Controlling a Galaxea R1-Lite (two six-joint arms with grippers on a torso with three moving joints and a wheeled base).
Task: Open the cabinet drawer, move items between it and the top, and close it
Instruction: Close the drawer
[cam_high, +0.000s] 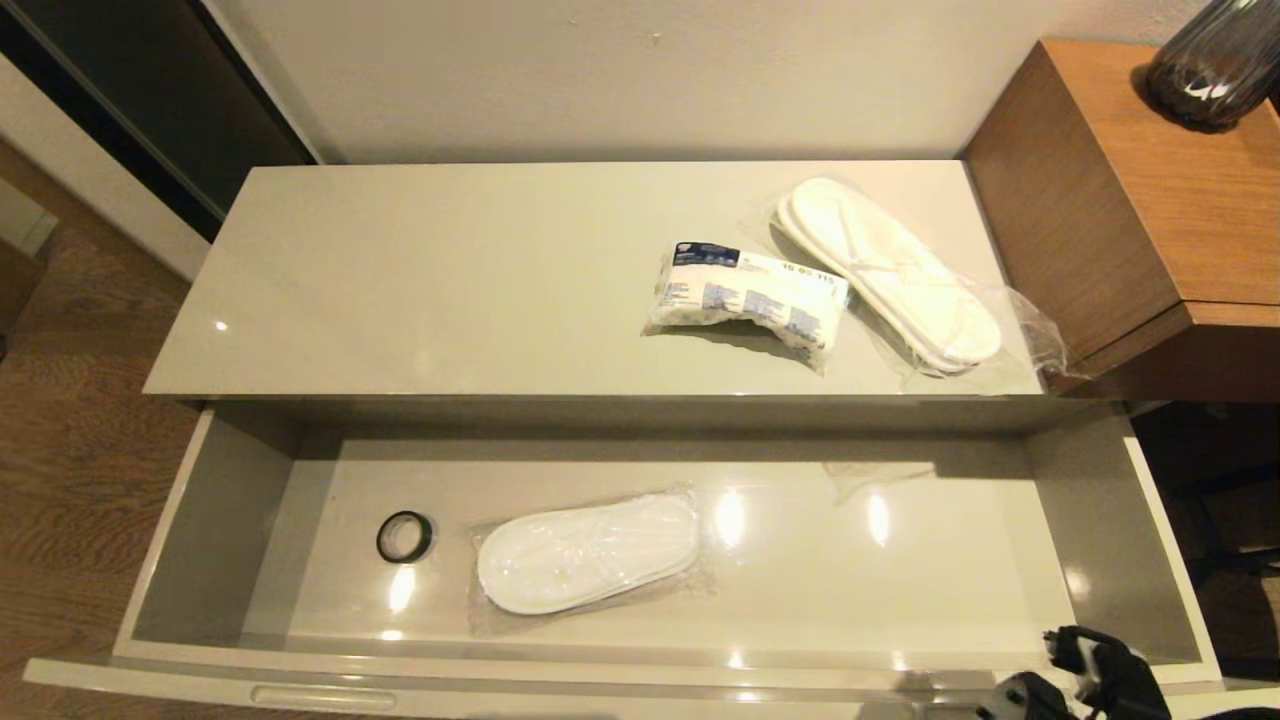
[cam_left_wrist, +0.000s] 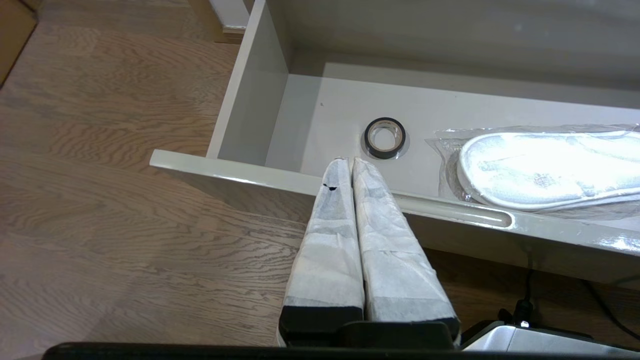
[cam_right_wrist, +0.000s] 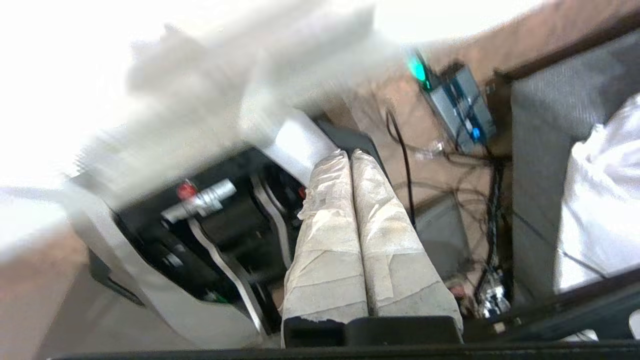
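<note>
The cabinet drawer (cam_high: 900, 590) stands pulled open, with its cream face and handle slot (cam_high: 325, 697) at the near edge. Inside it lies a pair of white slippers in a clear bag (cam_high: 590, 550), also seen in the left wrist view (cam_left_wrist: 545, 167). On the glossy top (cam_high: 450, 280), at its right end, rest the white packet with blue panels (cam_high: 745, 295) and a second bagged pair of slippers (cam_high: 890, 270). My left gripper (cam_left_wrist: 350, 161) is shut and empty, hovering just over the drawer's front rim (cam_left_wrist: 240, 172). My right gripper (cam_right_wrist: 348, 154) is shut and empty, low beside the robot base.
A small black ring (cam_high: 404, 537) lies in the drawer's left part, just beyond the left fingertips (cam_left_wrist: 384, 137). A taller brown wooden unit (cam_high: 1150, 200) with a dark vase (cam_high: 1215, 60) adjoins the cabinet's right end. The right arm (cam_high: 1100, 680) shows at the drawer's near right corner. Wood floor lies left.
</note>
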